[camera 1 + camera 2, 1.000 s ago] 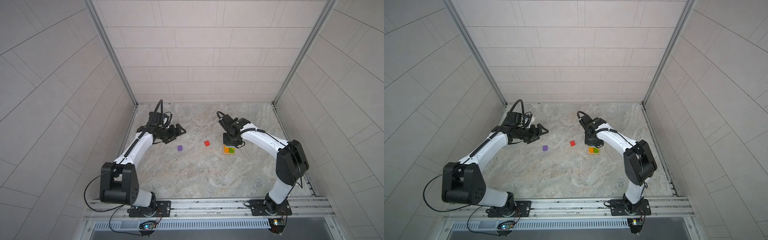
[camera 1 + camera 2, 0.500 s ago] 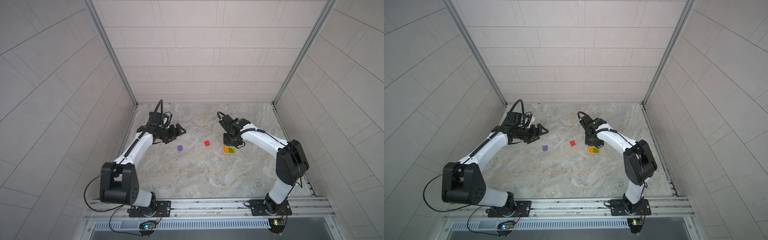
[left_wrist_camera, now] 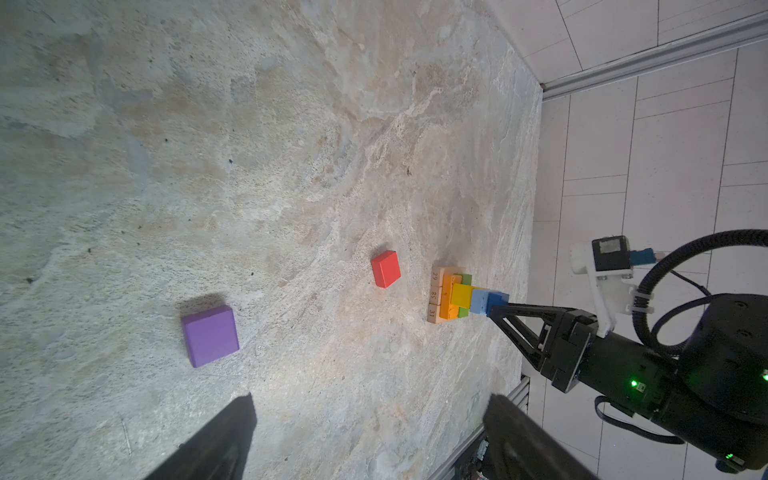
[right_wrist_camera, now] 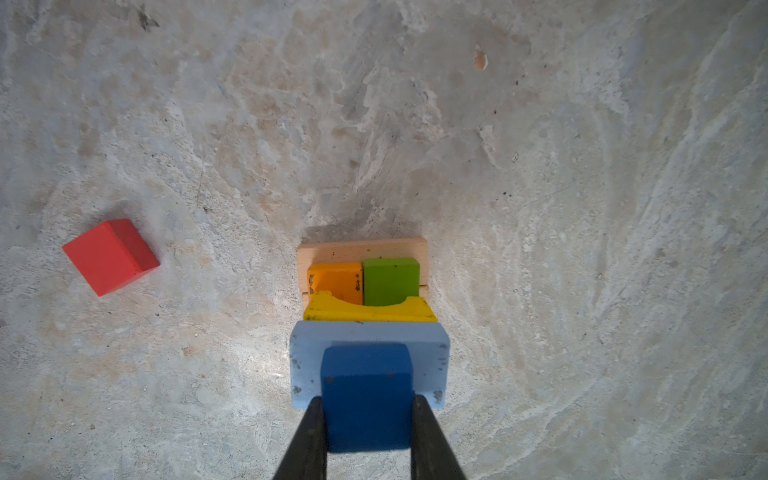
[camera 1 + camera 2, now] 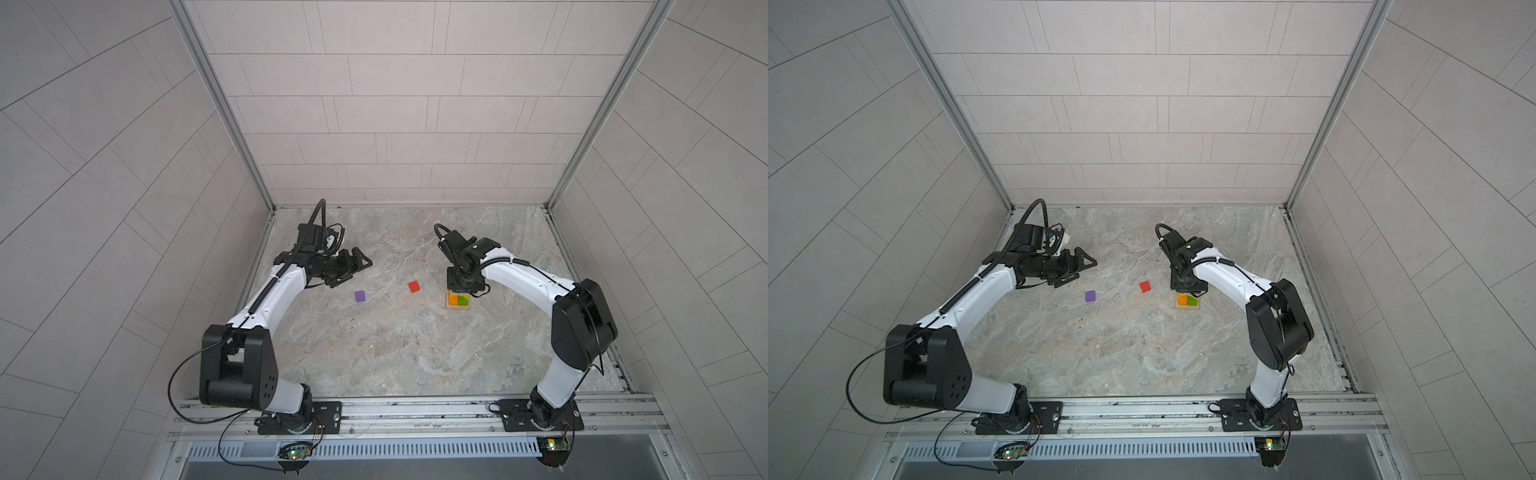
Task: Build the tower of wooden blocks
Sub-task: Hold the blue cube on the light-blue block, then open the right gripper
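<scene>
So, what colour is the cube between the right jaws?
Dark blue; the cube shows best in the right wrist view.

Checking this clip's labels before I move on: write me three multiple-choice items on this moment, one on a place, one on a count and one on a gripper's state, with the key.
1. The red cube lies:
A. on the tower
B. on the table, between the purple cube and the tower
C. in the left gripper

2. How many cubes lie loose on the table?
A. one
B. two
C. three

3. The right gripper is:
A. shut on the blue cube
B. open
C. shut on the purple cube

Key:
1 B: both top views show the red cube on bare table between those two.
2 B: only the red and purple cubes lie apart from the tower.
3 A: the right wrist view shows it clamping the blue cube's sides.
</scene>
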`<move>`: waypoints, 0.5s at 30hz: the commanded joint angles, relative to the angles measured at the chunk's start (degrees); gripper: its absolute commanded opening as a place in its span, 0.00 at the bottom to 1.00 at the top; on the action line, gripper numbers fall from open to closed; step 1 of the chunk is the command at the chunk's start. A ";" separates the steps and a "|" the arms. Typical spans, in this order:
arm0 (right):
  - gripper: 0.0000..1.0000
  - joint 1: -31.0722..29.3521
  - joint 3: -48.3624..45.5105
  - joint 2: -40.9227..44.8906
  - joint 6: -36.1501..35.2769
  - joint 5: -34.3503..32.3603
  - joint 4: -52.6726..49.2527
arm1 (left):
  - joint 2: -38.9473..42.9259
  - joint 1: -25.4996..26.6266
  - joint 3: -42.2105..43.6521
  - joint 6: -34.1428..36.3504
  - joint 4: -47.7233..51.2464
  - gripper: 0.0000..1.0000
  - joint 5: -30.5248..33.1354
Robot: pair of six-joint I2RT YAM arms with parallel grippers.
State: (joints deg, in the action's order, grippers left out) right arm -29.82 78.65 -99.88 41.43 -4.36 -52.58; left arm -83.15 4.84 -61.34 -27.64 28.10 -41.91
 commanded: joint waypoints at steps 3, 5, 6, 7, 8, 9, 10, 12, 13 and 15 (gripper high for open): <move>0.25 0.26 -0.54 -0.42 0.71 -1.20 -0.56 | 1.06 -0.43 -0.09 -0.05 -0.09 0.93 -0.01; 0.26 0.23 -0.52 -0.42 0.67 -1.26 -0.56 | 1.06 -0.37 -0.10 -0.12 -0.11 0.93 -0.01; 0.26 0.23 -0.52 -0.39 0.69 -1.26 -0.46 | 1.02 -0.44 -0.09 -0.12 -0.14 0.93 0.11; 0.26 0.22 -0.45 -0.33 0.67 -1.25 -0.42 | 1.06 -0.41 -0.05 -0.05 -0.08 0.93 -0.01; 0.27 0.23 -0.35 -0.34 0.69 -1.16 -0.46 | 1.06 -0.36 -0.03 -0.05 -0.14 0.93 -0.01; 0.28 0.23 -0.28 -0.33 0.71 -1.17 -0.49 | 1.05 -0.37 -0.09 -0.05 -0.07 0.93 -0.01; 0.28 0.20 -0.19 -0.28 0.66 -1.25 -0.51 | 1.06 -0.48 -0.09 -0.05 -0.15 0.93 0.02; 0.29 0.20 -0.08 -0.32 0.58 -1.24 -0.59 | 1.00 -0.37 -0.14 -0.10 -0.12 0.93 -0.01; 0.30 0.21 0.01 -0.23 0.58 -1.26 -0.66 | 1.06 -0.41 -0.10 -0.06 -0.11 0.93 -0.07; 0.32 0.21 0.10 -0.14 0.51 -1.26 -0.63 | 1.06 -0.37 -0.12 -0.05 -0.13 0.93 -0.01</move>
State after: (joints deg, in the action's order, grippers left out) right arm -29.82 78.63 -99.92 41.39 -4.36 -52.49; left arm -83.15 4.84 -61.34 -27.64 28.10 -41.91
